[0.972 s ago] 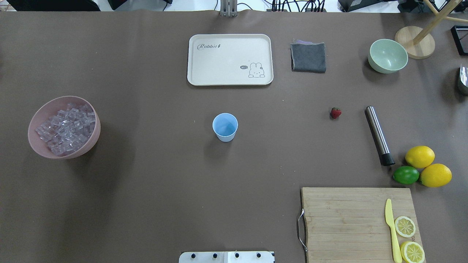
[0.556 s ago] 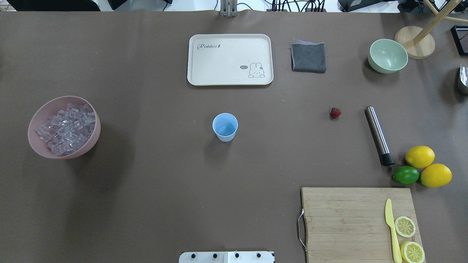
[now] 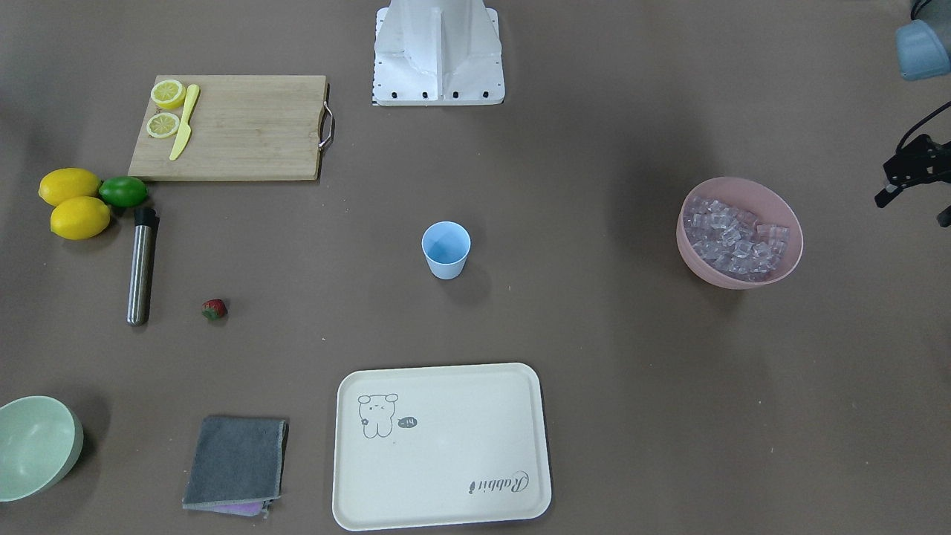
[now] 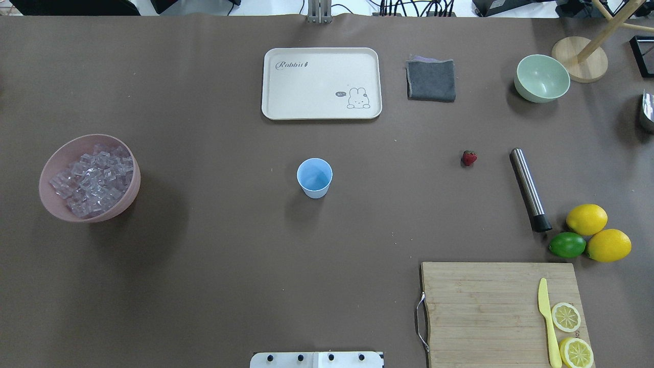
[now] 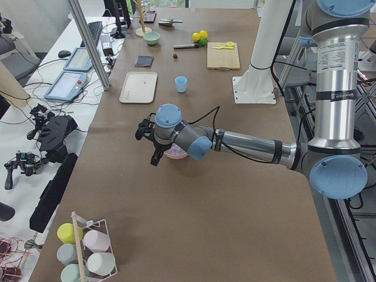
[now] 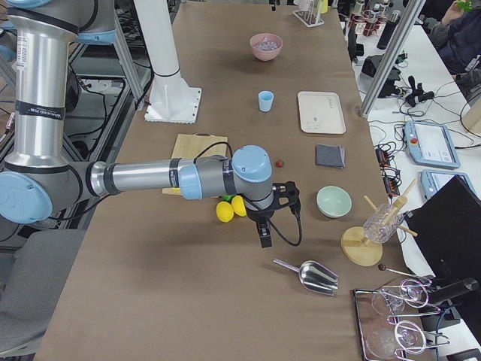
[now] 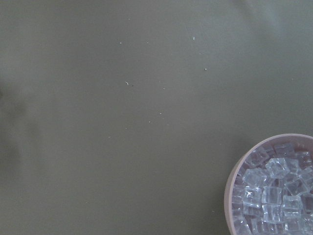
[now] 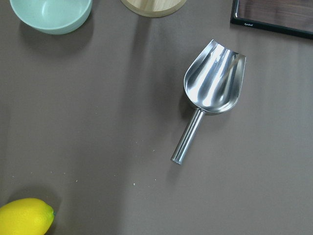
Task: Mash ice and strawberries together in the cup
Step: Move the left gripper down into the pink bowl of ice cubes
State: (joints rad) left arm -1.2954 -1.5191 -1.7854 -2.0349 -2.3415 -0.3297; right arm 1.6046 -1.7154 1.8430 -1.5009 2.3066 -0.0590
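Overhead exterior: cup (image 4: pixel 314 177) upright, open mouth upward.

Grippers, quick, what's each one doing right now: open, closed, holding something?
Left gripper: open, holding nothing.
Right gripper: open, holding nothing; it shows only in the side view.

Silver arms (image 5: pixel 252 145), blue joint caps (image 5: pixel 168 116)

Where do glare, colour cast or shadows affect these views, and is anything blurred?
Right wrist view: strong glare on the metal scoop, otherwise sharp. Left wrist view: greenish cast, slightly soft, the ice glinting. Overhead view: a broad soft shadow beside the pink bowl, a fainter one at the cup; no blur.
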